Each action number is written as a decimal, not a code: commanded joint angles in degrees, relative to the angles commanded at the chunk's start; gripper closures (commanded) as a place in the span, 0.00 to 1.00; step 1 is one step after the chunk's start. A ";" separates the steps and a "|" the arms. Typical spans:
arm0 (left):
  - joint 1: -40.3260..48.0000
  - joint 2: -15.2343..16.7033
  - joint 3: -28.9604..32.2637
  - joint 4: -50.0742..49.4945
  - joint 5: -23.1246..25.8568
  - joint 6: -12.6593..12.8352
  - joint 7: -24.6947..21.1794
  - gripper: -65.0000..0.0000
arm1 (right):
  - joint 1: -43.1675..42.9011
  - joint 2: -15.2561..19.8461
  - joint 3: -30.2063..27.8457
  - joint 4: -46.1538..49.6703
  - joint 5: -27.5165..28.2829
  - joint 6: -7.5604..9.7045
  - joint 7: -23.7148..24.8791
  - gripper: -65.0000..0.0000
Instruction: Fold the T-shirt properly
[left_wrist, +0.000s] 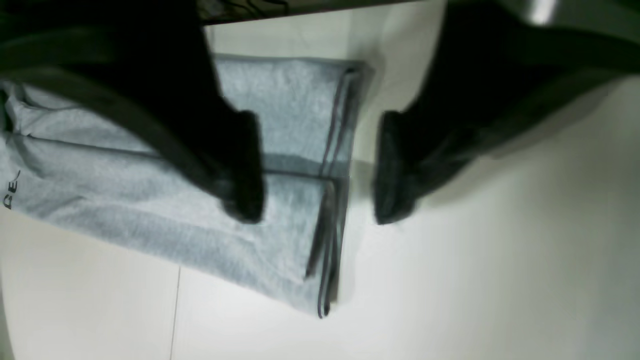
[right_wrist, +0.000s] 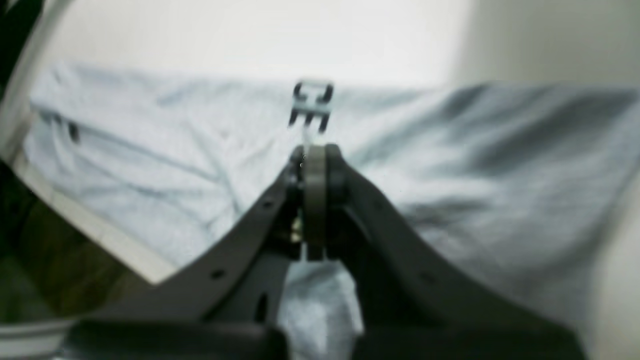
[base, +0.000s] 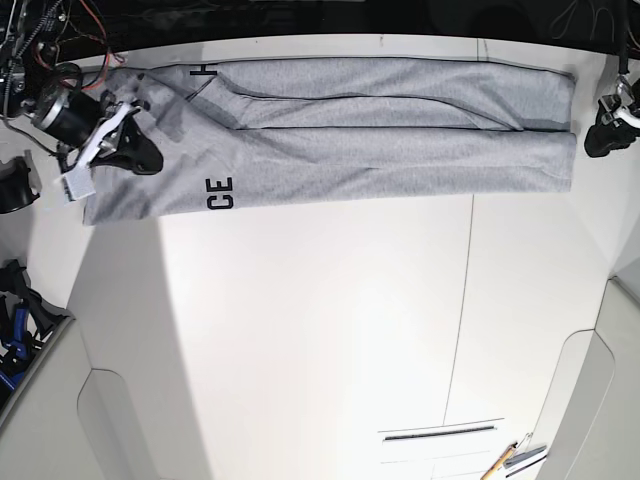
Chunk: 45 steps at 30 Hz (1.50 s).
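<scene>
The light-grey T-shirt (base: 400, 140) lies folded into a long strip across the far side of the white table, with black letters (base: 220, 193) near its left end. My left gripper (left_wrist: 320, 170) is open and straddles the hemmed end of the shirt (left_wrist: 280, 100): one finger (left_wrist: 245, 170) is over the cloth, the other (left_wrist: 395, 170) over bare table. In the base view it (base: 605, 135) sits just off the strip's right end. My right gripper (right_wrist: 314, 165) is shut at the left end (base: 135, 152).
The white table (base: 300, 330) has a seam (base: 462, 300) running front to back. Cables and a motor (base: 50, 105) sit at the back left corner. Dark and blue parts (base: 15, 320) lie off the left edge. A tool (base: 515, 460) lies at the front right.
</scene>
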<state>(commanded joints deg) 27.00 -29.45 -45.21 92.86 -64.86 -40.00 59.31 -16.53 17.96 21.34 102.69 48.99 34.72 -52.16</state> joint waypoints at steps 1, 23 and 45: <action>0.00 0.44 0.00 -0.04 0.28 0.00 -0.50 0.31 | -0.02 -0.02 -1.20 -0.15 -0.61 0.00 0.46 1.00; -0.50 0.68 7.50 -5.95 10.34 0.00 -7.63 0.30 | -0.02 0.00 -2.19 -0.17 -0.55 -0.39 0.92 1.00; -1.60 1.25 7.85 -9.42 6.95 0.00 -7.78 0.30 | -0.02 0.00 -2.19 -0.17 0.09 -0.42 0.48 1.00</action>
<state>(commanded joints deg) 25.41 -28.21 -37.36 83.44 -57.91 -40.00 51.53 -16.56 17.96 19.16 102.52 49.08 34.30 -51.68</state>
